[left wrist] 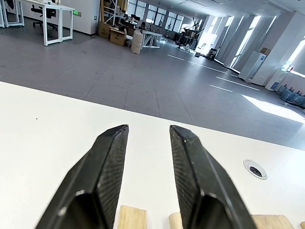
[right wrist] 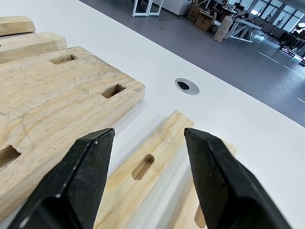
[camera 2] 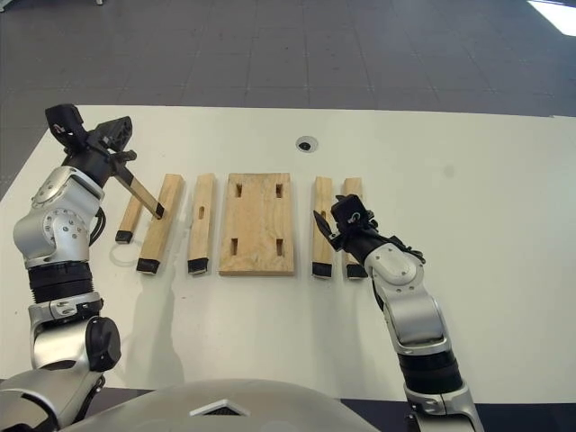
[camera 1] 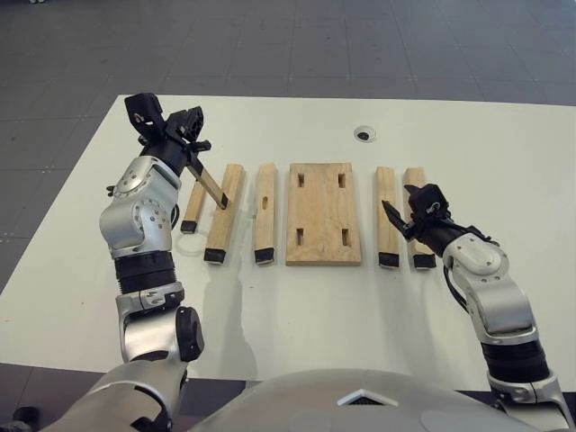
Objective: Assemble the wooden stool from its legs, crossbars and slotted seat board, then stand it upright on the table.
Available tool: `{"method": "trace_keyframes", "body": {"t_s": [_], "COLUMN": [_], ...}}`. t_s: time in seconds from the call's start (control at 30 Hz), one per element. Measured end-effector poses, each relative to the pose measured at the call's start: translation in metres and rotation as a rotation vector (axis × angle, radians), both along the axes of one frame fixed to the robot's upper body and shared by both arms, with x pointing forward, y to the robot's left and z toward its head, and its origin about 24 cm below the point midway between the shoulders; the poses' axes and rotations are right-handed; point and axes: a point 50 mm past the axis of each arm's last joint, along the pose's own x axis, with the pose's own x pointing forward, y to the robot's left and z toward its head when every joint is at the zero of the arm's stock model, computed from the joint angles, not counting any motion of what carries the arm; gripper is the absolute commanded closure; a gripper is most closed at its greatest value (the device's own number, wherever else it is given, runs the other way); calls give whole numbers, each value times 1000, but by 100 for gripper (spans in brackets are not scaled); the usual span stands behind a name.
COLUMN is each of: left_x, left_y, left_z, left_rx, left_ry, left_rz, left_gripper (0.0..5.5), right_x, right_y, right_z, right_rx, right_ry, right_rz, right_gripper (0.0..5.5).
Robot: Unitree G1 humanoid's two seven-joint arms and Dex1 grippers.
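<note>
While left tool [left wrist: 148,129] and right tool [right wrist: 148,136] gape open, the slotted leg [camera 1: 385,238] looks light, stiff; pinch its sides mid-length.

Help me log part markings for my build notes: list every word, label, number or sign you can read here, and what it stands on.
No text can be read anywhere.
Seat board and legs: bare wood, no print.
Green sign on the far wall: too small to read.
Left claw and right claw: no lettering shows.
</note>
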Motion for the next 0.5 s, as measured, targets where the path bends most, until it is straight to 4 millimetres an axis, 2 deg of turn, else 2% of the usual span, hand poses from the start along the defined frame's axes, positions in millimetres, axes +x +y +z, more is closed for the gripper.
{"method": "trace_keyframes", "body": {"t_s": [0.07,0.17,0.23,0.33,0.43,0.5], "left_x": [-1,-7,-14,-22,-41,-50], "left_y": [1,2,7,15,21,13], "left_z": [27,81,98,97,62,50], "left_rx": [-6,-3,13,60,107,173], "left_ry": [-96,-299,-363,-364,-275,-280], "left_rz": [-2,-17,-8,-6,1,-21], "left_gripper": [390,390,390,390,345,313], "right_x": [-1,-1,-1,-2,-4,-5], "right_y": [0,0,0,0,0,0], "right_z": [-1,-1,-1,-1,-2,-2], "right_rx": [0,0,0,0,-1,0], "right_ry": [3,3,2,4,7,5], "right_rz": [-1,-3,-4,-5,-6,-6], "right_gripper": [280,280,280,280,280,280]}}
